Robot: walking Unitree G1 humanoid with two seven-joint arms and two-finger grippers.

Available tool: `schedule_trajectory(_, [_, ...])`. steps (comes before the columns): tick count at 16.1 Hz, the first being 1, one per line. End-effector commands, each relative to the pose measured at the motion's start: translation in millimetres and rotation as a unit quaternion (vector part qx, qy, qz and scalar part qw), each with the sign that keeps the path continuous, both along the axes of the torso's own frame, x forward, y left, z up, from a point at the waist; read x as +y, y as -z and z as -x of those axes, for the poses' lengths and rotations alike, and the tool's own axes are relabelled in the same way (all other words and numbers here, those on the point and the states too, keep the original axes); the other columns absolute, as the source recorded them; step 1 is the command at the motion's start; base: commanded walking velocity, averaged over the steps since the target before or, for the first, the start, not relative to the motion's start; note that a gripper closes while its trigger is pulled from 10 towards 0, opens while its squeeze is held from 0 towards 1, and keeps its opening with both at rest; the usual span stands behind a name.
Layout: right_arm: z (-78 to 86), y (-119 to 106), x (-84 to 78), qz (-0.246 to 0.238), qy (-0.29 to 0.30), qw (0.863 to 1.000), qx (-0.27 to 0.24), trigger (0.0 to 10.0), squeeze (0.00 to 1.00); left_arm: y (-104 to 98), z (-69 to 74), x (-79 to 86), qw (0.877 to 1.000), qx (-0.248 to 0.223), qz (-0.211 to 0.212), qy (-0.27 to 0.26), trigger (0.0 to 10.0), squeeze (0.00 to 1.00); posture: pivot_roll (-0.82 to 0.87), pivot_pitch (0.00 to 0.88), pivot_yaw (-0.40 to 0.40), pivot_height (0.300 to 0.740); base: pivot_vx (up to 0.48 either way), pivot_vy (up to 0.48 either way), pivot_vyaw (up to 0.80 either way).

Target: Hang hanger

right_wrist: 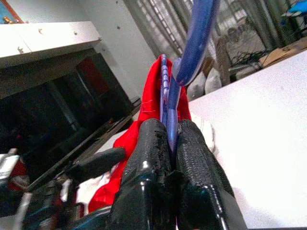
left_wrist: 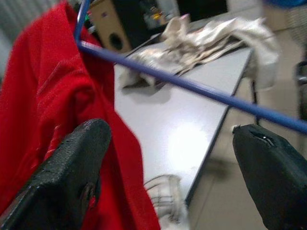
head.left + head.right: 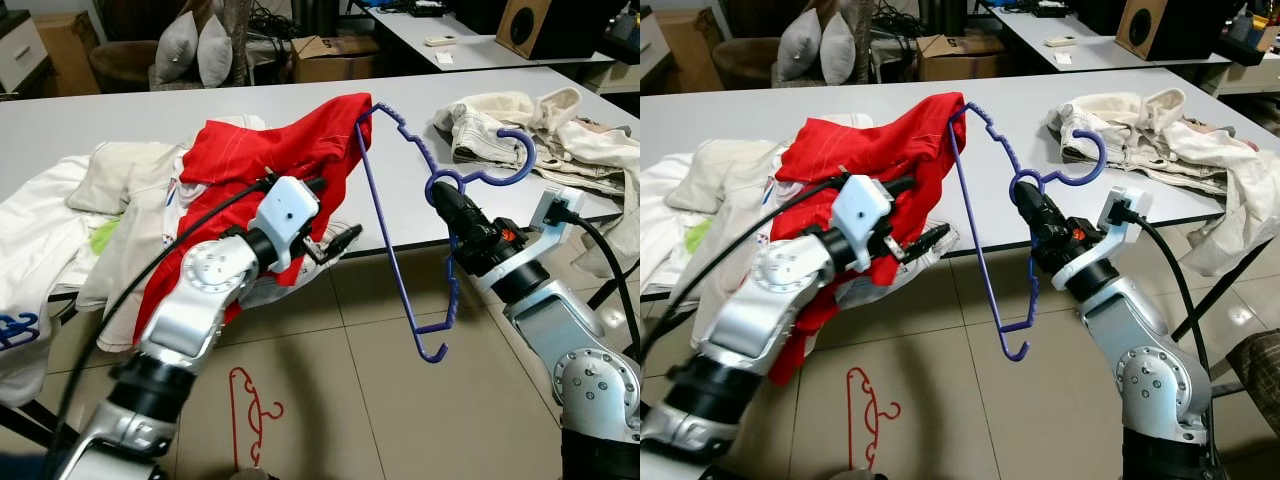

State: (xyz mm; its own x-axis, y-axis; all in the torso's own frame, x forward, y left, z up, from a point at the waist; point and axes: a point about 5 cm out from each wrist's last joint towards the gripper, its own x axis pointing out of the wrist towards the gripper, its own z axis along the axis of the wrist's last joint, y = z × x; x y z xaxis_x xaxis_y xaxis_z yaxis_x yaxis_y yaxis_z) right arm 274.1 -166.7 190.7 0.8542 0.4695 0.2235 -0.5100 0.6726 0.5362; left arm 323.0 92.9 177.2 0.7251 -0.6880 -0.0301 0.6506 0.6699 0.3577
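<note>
Your right gripper (image 3: 441, 192) clamped the blue hanger (image 3: 405, 230) above the grey table (image 3: 100, 115)'s edge, its bar hanging steeply floorward; left gripper (image 3: 343, 240) gaped wide beside the red garment (image 3: 300, 150).

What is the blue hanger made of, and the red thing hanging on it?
The blue hanger looks like plastic: thin, smooth, a bit shiny, with moulded notches along one arm. The right tool is shut on it near the hook. The red shirt looks like soft cloth, matte, folding and drooping, with white stitching.
</note>
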Motion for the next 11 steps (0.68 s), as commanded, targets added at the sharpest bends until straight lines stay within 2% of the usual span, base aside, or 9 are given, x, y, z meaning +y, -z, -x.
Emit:
schedule_trajectory(1, [0.9, -11, 1.8, -0.004, -0.012, 1.0, -0.024, 10.0, 0.0, 1, -9.5, -0.6, 0.999, 0.0, 0.01, -0.037, 10.0, 0.86, -0.05, 0.002, 0.008, 0.74, 0.0, 0.0, 0.0])
schedule_trajectory(2, [0.7, -12, 2.1, -0.004, -0.012, 1.0, -0.024, 10.0, 0.0, 2, -12.0, -1.7, 0.999, 0.002, 0.012, -0.045, 10.0, 0.01, -0.05, 0.003, 0.008, 0.74, 0.0, 0.0, 0.0])
schedule_trajectory(3, [0.7, -12, 2.4, -0.004, -0.013, 1.0, -0.024, 10.0, 0.0, 4, -14.0, -2.5, 0.999, 0.004, 0.014, -0.052, 10.0, 0.0, -0.05, 0.003, 0.008, 0.74, 0.0, 0.0, 0.0])
schedule_trajectory(5, [1.4, -15, 4.5, -0.009, -0.021, 0.999, -0.028, 10.0, 0.0, 11, -27.1, -5.4, 0.996, 0.024, 0.008, -0.09, 10.0, 0.0, -0.05, 0.006, 0.007, 0.74, 0.0, 0.0, 0.0])
schedule_trajectory(8, [1.8, -16, 4.6, -0.011, -0.022, 0.999, -0.03, 10.0, 0.0, 14, -34.5, -9.2, 0.994, 0.05, 0.018, -0.094, 10.0, 0.0, -0.06, 0.006, 0.011, 0.74, 0.0, 0.0, 0.0])
schedule_trajectory(9, [2.1, -16, 4.5, -0.012, -0.021, 0.999, -0.03, 10.0, 0.0, 17, -35.0, -9.8, 0.994, 0.053, 0.006, -0.094, 4.7, 0.0, -0.06, 0.006, 0.011, 0.74, 0.0, 0.0, 0.0])
schedule_trajectory(10, [2.3, -16, 4.2, -0.013, -0.02, 0.999, -0.03, 10.0, 0.0, 19, -35.8, -10.1, 0.994, 0.058, 0.009, -0.096, 0.0, 0.0, -0.06, 0.007, 0.012, 0.74, 0.0, 0.0, 0.0])
schedule_trajectory(11, [2.5, -17, 3.8, -0.014, -0.02, 0.999, -0.031, 10.0, 0.0, 19, -36.6, -10.3, 0.993, 0.059, 0.012, -0.098, 0.0, 0.0, -0.06, 0.007, 0.013, 0.74, 0.0, 0.0, 0.0])
